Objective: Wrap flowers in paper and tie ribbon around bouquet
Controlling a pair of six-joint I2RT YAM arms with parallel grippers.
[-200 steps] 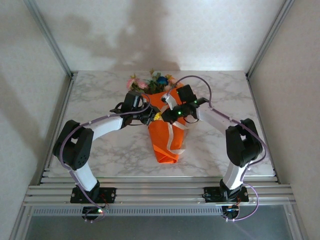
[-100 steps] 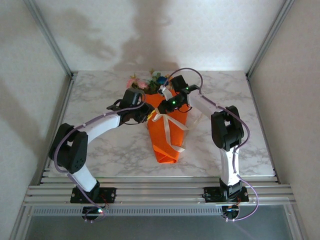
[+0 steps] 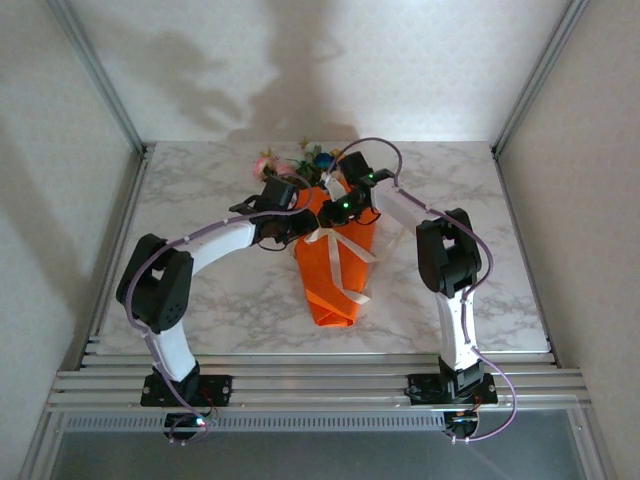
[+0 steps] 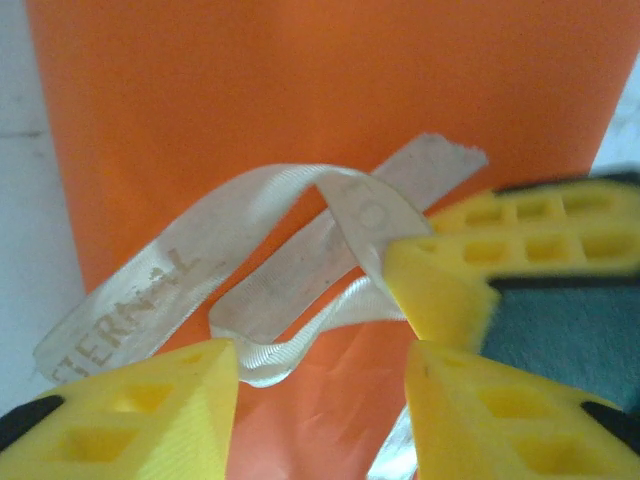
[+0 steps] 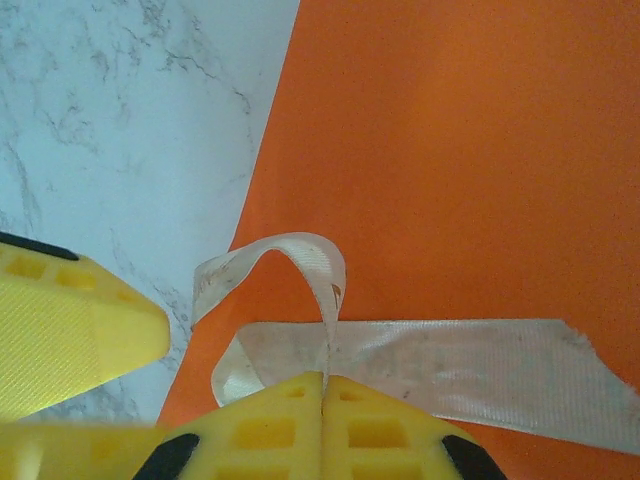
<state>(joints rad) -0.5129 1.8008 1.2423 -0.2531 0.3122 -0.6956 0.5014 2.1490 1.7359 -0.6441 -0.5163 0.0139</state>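
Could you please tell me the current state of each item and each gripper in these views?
orange paper: wrapped into a cone around the flowers, lying on the marble table.
flowers: blooms poking out of the cone's far end.
ribbon: loosely looped across the paper, one strand pinched.
left gripper: open, jaws apart over the ribbon.
right gripper: shut on the ribbon.

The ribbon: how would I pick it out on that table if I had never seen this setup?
On the marble table, find the orange paper cone with flowers at its far end. Across the cone's waist lies the ribbon, looped, its tails trailing toward the near tip. It is the only flat, cream-white strip, faintly lettered, against bright orange.
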